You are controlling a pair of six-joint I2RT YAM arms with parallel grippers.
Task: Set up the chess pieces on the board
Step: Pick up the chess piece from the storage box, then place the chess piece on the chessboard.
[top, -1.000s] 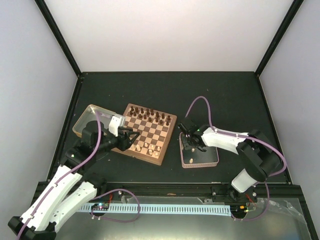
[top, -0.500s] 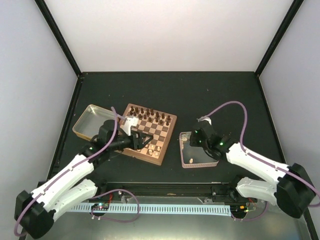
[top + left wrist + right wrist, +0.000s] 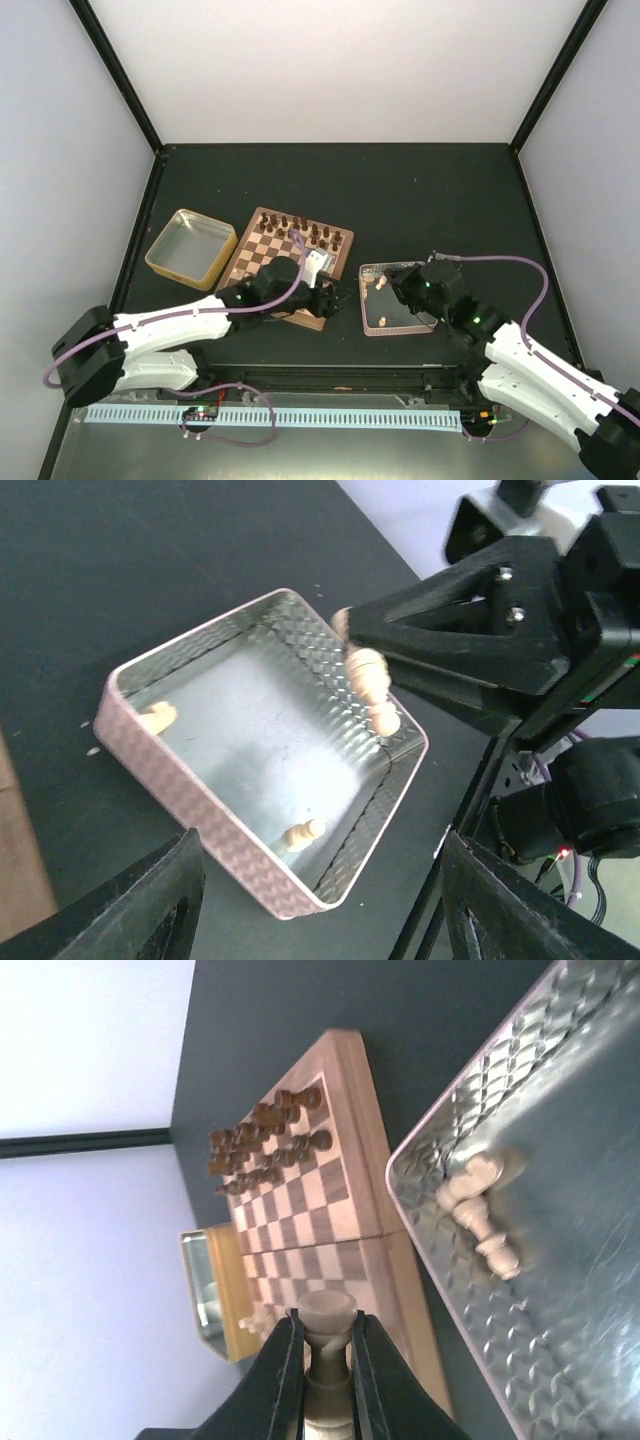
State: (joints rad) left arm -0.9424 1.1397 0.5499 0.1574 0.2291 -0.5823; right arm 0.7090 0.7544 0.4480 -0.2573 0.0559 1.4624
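From above, the board (image 3: pixel 268 256) lay just left of centre with dark pieces (image 3: pixel 300 232) on its far rows. The tin (image 3: pixel 186 246) sat at its 9 o'clock and the tray (image 3: pixel 412 312) at its 3 o'clock, each apart from it. The left gripper (image 3: pixel 337 296) hung over the board's corner at 5 o'clock, pointing toward the tray; how far it was open could not be told here. The right gripper (image 3: pixel 402 286) hovered over the tray's far half, and pale pieces (image 3: pixel 383 284) showed along the tray's left side. In the left wrist view, the left gripper (image 3: pixel 320 900) had its jaws wide apart with nothing between them. The tray (image 3: pixel 170 780) filled the middle, with pale pieces lying in it at 9 o'clock (image 3: pixel 157 717) and 6 o'clock (image 3: pixel 302 832). The right gripper (image 3: pixel 352 640) reached in from 2 o'clock with pale wood at its tip; what it gripped was unclear here. In the right wrist view, the right gripper (image 3: pixel 322 1328) was clamped on the held piece (image 3: pixel 328 1309) at 6 o'clock. The board (image 3: pixel 330 1185) lay at 10 o'clock, a few pale pieces (image 3: pixel 255 1318) on its near edge. The tray (image 3: pixel 560 1290) lay at 3 o'clock, holding two more (image 3: pixel 478 1210).
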